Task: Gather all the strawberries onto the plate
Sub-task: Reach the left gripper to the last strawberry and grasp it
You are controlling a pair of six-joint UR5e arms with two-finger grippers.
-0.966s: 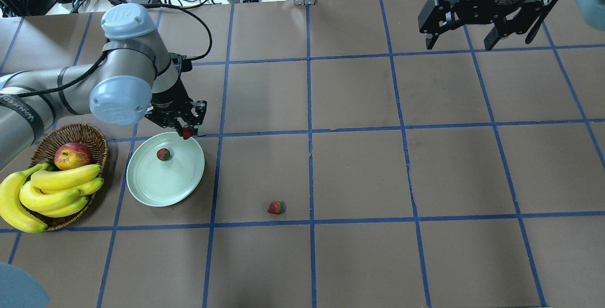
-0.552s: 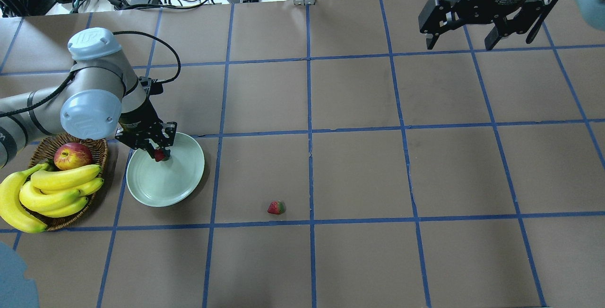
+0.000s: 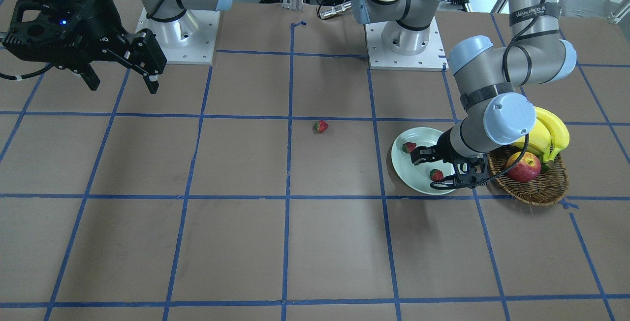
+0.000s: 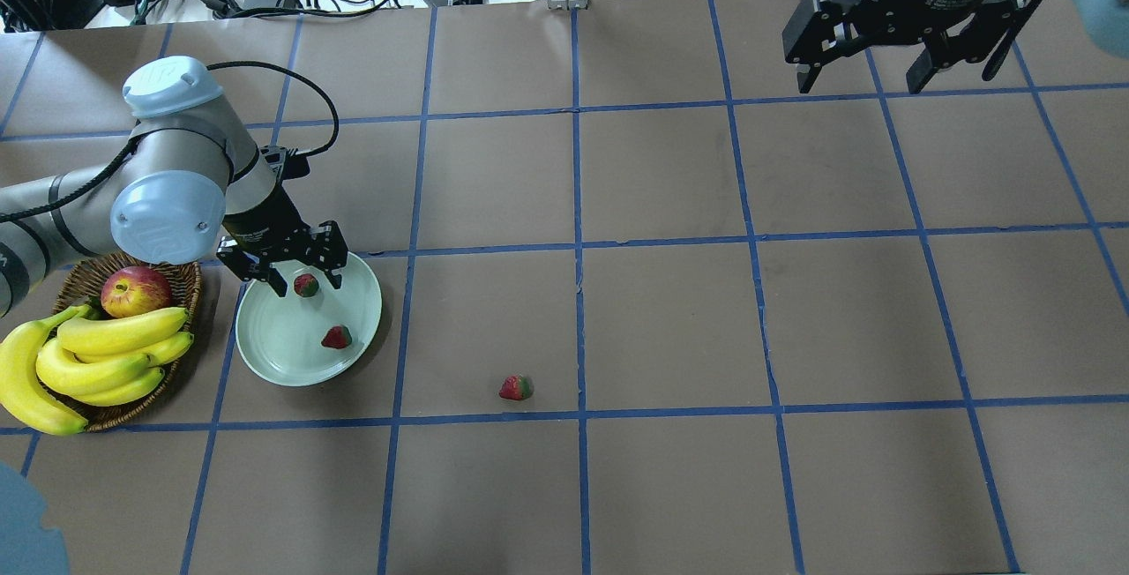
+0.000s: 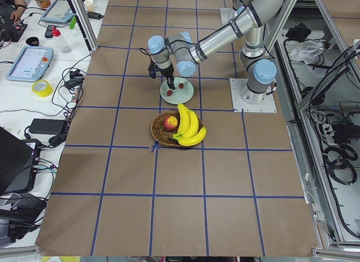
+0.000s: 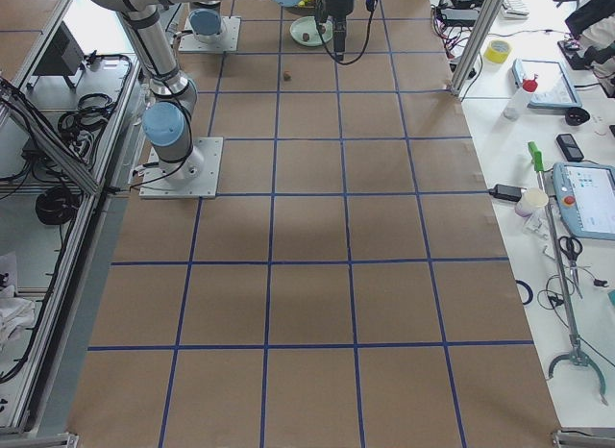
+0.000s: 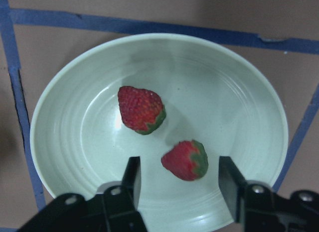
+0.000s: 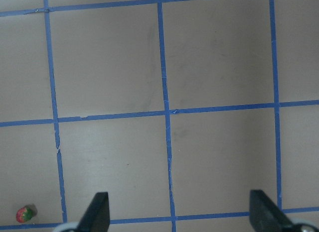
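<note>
Left jaws spread over plate rim (image 4: 265,370), two strawberries (image 4: 336,338) inside, third strawberry (image 4: 516,388) on open table (image 4: 670,319), right jaws spread

The plate (image 4: 269,341) is rendered in pale mint green, with faint concentric rings. Red flesh and green tops are shown by the upper strawberry (image 4: 306,286) and lower strawberry (image 4: 336,338) on the plate, and by the third strawberry (image 4: 517,388) off the plate. The table (image 4: 670,319) under the plate is coloured brown and crossed by a blue tape grid. Beside the plate, a brown woven wicker basket (image 4: 183,265), a red-yellow apple (image 4: 136,291) and yellow bananas (image 4: 97,354) are seen. The left gripper (image 4: 306,282) over the plate is coloured black.
</note>
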